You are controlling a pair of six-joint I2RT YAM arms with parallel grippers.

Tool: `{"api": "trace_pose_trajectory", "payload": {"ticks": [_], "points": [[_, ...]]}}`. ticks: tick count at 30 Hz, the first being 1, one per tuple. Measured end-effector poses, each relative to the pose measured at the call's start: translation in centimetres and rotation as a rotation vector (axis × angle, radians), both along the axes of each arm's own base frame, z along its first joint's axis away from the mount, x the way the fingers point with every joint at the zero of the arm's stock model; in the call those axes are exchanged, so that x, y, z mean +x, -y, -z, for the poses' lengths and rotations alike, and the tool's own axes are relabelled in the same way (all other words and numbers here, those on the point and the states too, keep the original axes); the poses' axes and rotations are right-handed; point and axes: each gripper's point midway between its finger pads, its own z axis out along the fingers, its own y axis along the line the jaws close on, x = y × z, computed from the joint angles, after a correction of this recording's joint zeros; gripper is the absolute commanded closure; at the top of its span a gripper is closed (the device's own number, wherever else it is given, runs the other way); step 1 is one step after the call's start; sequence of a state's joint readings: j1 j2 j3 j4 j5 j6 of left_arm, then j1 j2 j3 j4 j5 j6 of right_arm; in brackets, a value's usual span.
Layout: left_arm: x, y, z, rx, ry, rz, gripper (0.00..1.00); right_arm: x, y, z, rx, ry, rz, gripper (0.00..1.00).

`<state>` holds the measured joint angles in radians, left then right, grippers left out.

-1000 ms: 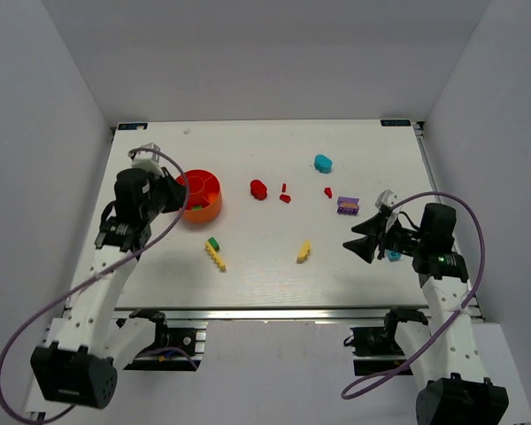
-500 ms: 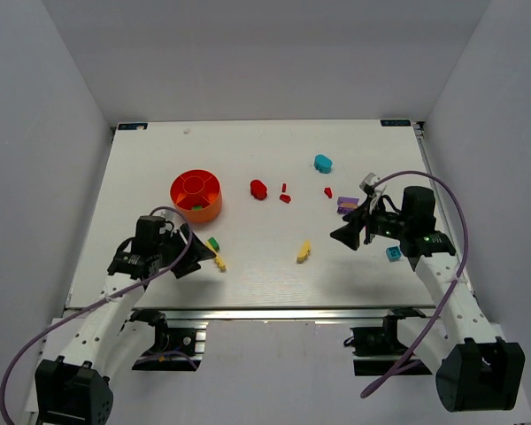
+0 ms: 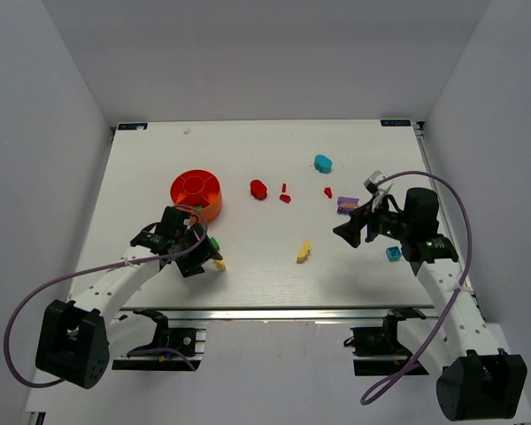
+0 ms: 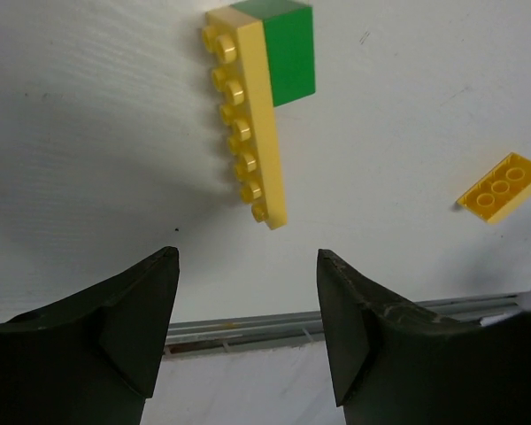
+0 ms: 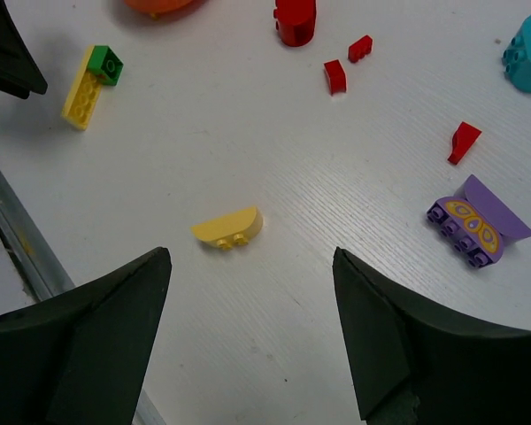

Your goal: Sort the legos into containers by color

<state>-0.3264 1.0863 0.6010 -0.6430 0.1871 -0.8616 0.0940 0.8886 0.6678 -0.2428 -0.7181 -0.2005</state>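
Two grippers over your table (image 3: 248, 142), your left gripper (image 4: 248, 266) with fingers apart and empty, just short of a long yellow brick (image 4: 246, 133) touching a green brick (image 4: 290, 53), your right gripper (image 5: 252, 266) spread wide before a curved yellow brick (image 5: 227, 228), purple brick (image 5: 478, 217) and red bits (image 5: 335, 76) beyond, orange bowl (image 3: 208, 211) farther left.

Visible are a long yellow studded brick (image 4: 246, 115), a square green brick (image 4: 289, 49), a purple sloped brick (image 5: 478, 217) patterned with orange-yellow ovals, and a round orange-red plastic bowl (image 3: 214, 202).
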Motion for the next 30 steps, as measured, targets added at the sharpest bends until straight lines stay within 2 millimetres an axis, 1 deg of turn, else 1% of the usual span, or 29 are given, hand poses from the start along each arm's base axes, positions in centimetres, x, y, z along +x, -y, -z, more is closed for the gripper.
{"api": "trace_pose_trajectory", "payload": {"ticks": [4, 6, 9, 14, 21, 26, 30], "points": [[1.0, 0.4, -0.6, 0.044, 0.032, -0.001, 0.27, -0.2, 0.1, -0.8, 0.003, 0.032, 0.006, 0.20], [1.3, 0.7, -0.5, 0.063, 0.036, 0.001, 0.27, -0.3, 0.1, -0.9, 0.005, 0.034, 0.007, 0.20], [1.3, 0.9, 0.5, 0.106, 0.019, 0.005, 0.27, -0.3, 0.1, -0.9, 0.007, 0.031, 0.008, 0.20], [1.0, 0.5, 2.2, 0.197, -0.015, 0.000, 0.27, -0.2, 0.1, -0.9, 0.006, 0.031, 0.010, 0.20], [2.3, -0.1, 2.5, 0.277, 0.021, -0.040, 0.33, -0.3, 0.2, -1.2, 0.004, 0.044, 0.015, 0.20], [2.7, 0.0, 3.5, 0.320, 0.005, -0.035, 0.35, -0.3, 0.2, -1.3, 0.005, 0.049, 0.016, 0.20], [2.9, 0.3, 4.1, 0.339, -0.009, -0.025, 0.39, -0.3, 0.2, -1.3, 0.005, 0.050, 0.016, 0.20]]}}
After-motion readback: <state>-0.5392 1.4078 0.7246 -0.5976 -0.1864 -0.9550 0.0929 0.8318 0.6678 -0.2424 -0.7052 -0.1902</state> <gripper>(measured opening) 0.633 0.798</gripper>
